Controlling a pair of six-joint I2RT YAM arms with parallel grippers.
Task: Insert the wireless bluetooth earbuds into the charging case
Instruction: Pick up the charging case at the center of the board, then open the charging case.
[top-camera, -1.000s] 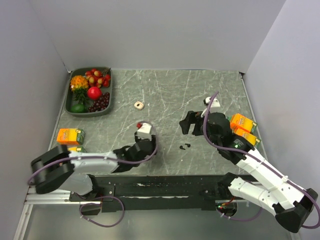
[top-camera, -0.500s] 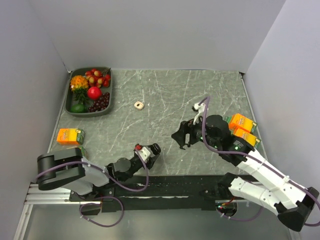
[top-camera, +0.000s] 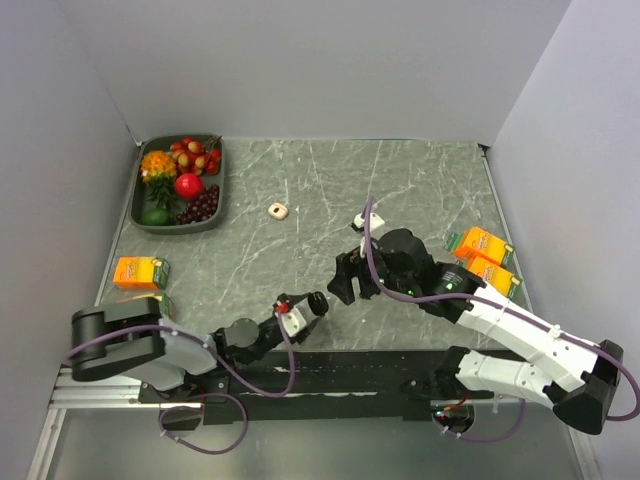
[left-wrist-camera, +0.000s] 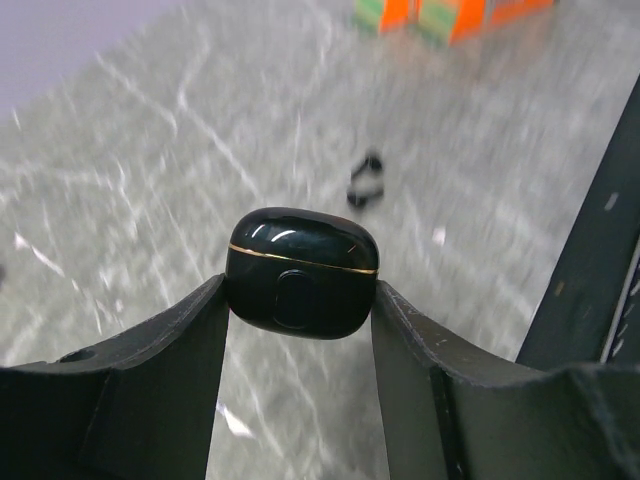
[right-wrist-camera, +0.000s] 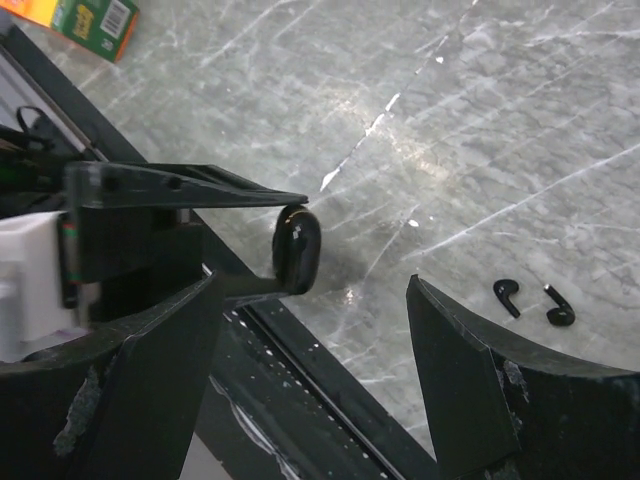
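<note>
The charging case (left-wrist-camera: 300, 272) is a glossy black pebble with a thin gold seam, lid closed. My left gripper (left-wrist-camera: 300, 288) is shut on its two sides and holds it above the table's front edge; in the top view the left gripper (top-camera: 314, 302) is low at the centre. The right wrist view shows the case (right-wrist-camera: 297, 249) edge-on. My right gripper (right-wrist-camera: 315, 285) is open and empty, hovering just right of the case (top-camera: 345, 285). Two black earbuds (right-wrist-camera: 508, 297) (right-wrist-camera: 559, 306) lie loose on the table beside its right finger. In the top view the right arm hides them.
A green tray (top-camera: 140, 212) of fruit sits at the back left. A beige ring (top-camera: 278, 210) lies mid-table. Orange cartons stand at the left (top-camera: 140, 272) and right (top-camera: 485, 248). A black rail (right-wrist-camera: 330, 390) runs along the table's front edge.
My left gripper drew back to the front edge with the case, then edged right. My right gripper swung left and forward, coming close to the case.
</note>
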